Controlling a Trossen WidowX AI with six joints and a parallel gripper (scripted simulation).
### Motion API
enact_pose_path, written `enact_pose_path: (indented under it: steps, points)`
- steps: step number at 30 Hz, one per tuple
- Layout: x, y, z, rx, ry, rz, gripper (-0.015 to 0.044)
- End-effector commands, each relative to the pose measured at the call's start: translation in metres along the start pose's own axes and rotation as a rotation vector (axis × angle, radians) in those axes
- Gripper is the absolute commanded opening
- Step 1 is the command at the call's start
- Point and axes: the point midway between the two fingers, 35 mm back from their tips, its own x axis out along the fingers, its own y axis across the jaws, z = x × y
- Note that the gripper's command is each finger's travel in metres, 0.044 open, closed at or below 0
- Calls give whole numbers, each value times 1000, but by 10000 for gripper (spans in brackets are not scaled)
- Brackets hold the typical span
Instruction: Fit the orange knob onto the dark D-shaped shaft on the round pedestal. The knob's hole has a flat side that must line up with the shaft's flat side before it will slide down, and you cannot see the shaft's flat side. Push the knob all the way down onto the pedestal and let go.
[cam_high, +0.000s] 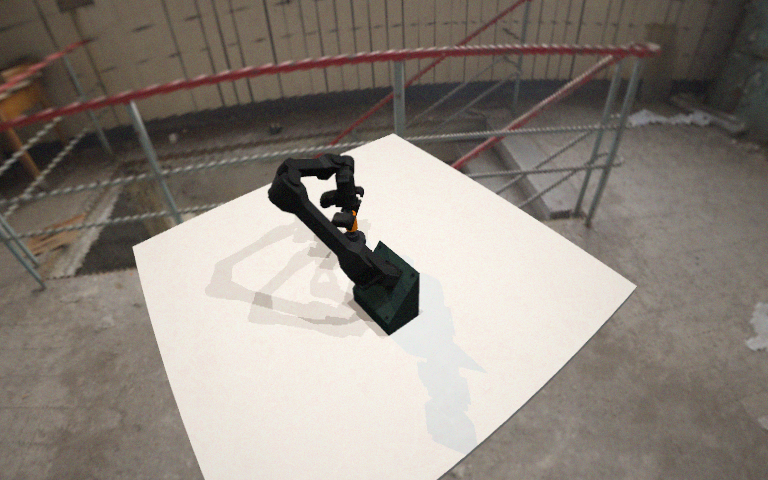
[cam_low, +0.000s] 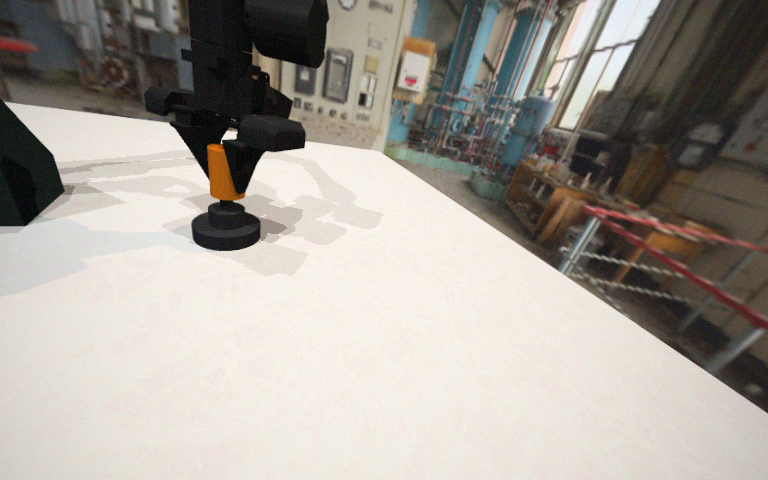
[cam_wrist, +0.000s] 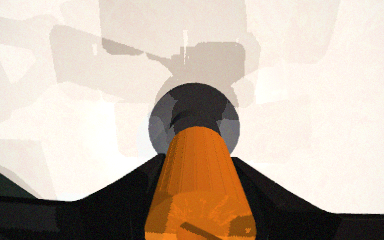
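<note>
Toward the far-left part of the worktop (cam_low: 430, 316), close to the arm's base block (cam_high: 390, 294), the gripper (cam_low: 225, 169) holds the orange knob (cam_low: 222, 171) upright over the round pedestal (cam_low: 225, 229). The knob's lower end rests on or just above the dark shaft (cam_low: 226, 208); it is not seated on the pedestal. In the wrist view the knob (cam_wrist: 200, 185) lies centred over the pedestal (cam_wrist: 159, 131). The step is judged to be the search for the flat: the knob should be turned slowly about its axis under light downward pressure, kept vertical, until it drops. The fingers (cam_low: 244, 164) stand about half open, clamped on the knob's sides; they touch nothing else.
</note>
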Motion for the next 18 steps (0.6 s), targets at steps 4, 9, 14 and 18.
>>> enact_pose_path:
  steps: [4,9,14,18]
  points:
    - [1,2,-1,-7,0,1,0]
    - [0,4,0,-7,0,1,0]
    - [-1,3,0,-7,0,1,0]
    - [-1,2,0,-7,0,1,0]
